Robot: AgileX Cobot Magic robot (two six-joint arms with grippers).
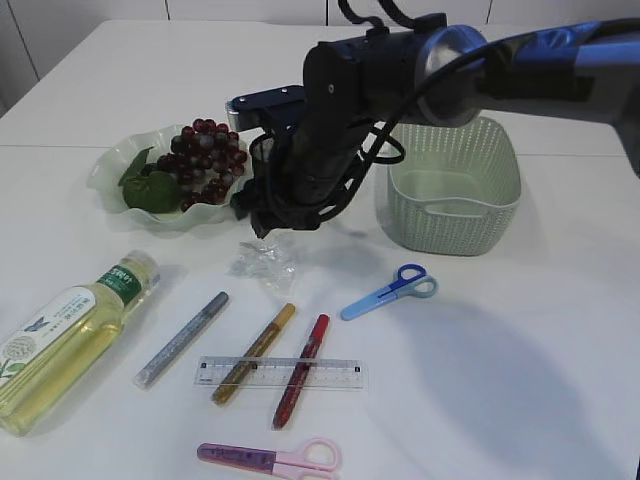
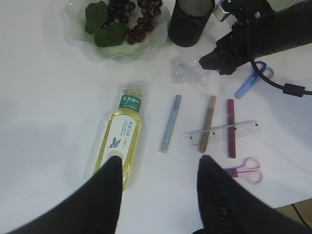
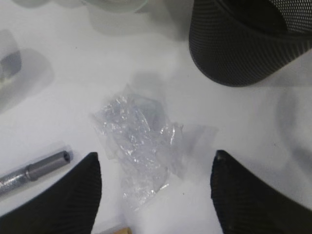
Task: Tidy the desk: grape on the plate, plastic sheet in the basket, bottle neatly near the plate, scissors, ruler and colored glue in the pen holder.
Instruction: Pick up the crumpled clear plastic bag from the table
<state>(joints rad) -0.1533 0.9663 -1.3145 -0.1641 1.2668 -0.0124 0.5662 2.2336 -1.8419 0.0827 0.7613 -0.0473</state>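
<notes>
Pink scissors [image 1: 272, 459] hug the table's near edge; both hands open, right hand [image 3: 155, 187] straddling plastic sheet [image 3: 138, 146].

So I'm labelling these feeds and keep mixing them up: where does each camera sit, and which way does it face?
Exterior view: raised at the desk's front, slanting down at the right arm above the plastic sheet.
Left wrist view: high above the desk, looking down past the open left gripper at the bottle.
Right wrist view: low, facing down between the open right gripper fingers.
All three show the plastic sheet and the pen holder.
</notes>
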